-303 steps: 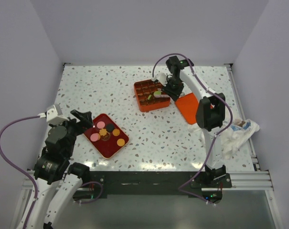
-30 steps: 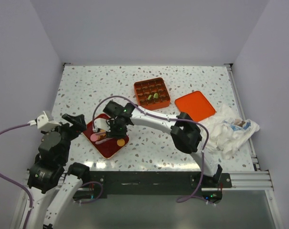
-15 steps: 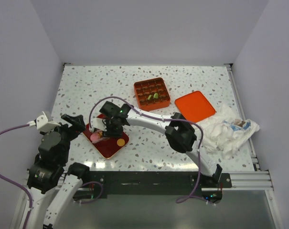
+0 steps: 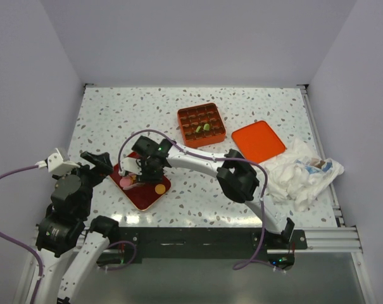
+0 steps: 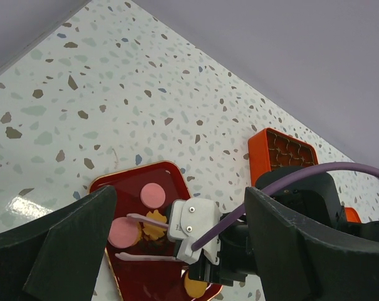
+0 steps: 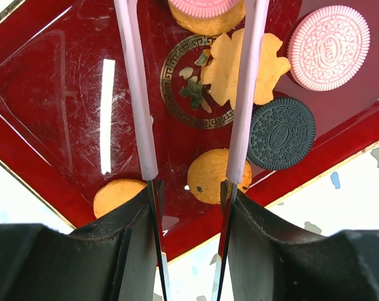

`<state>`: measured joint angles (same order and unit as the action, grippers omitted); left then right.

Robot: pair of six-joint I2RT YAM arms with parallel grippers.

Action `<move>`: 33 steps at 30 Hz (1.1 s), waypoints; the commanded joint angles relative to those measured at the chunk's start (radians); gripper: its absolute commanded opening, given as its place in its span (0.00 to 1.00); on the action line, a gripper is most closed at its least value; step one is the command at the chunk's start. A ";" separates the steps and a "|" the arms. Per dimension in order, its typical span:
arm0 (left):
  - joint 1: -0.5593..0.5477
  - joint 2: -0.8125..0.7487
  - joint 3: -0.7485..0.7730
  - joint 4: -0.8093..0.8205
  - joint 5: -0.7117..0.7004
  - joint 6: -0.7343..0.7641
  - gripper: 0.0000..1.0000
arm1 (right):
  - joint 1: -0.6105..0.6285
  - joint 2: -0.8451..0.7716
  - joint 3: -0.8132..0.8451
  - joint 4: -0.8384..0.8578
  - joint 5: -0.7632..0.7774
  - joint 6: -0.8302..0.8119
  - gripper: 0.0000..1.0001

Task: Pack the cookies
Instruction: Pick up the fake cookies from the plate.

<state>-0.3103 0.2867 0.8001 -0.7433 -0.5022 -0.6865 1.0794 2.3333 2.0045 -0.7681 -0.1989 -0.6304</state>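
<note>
The cookies lie on a dark red tray. The right wrist view shows a pink one, a dark one, a yellow flower-shaped one, two orange ones and a pink one at the top edge. My right gripper hangs low over the tray, open; its long pink fingers straddle the tray's middle toward that pink cookie. My left gripper is open and empty, just left of the tray.
An orange compartment box holding two greenish cookies stands behind the tray. Its orange lid lies to the right. A crumpled white cloth lies at the right edge. The right arm reaches across the table's middle.
Ten seconds ago my right gripper was at the compartment box; it is now over the tray and has crept slightly left in the last second. The left arm has barely moved.
</note>
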 commanded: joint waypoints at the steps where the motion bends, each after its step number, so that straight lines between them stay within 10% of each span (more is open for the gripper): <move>1: -0.004 -0.001 0.025 0.005 -0.016 0.021 0.88 | 0.002 -0.003 0.048 0.036 0.013 0.014 0.43; 33: -0.004 -0.001 0.022 0.012 -0.002 0.013 0.88 | 0.013 0.012 0.039 0.044 0.041 0.006 0.41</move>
<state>-0.3103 0.2867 0.8001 -0.7437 -0.5014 -0.6868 1.0859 2.3375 2.0121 -0.7609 -0.1684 -0.6273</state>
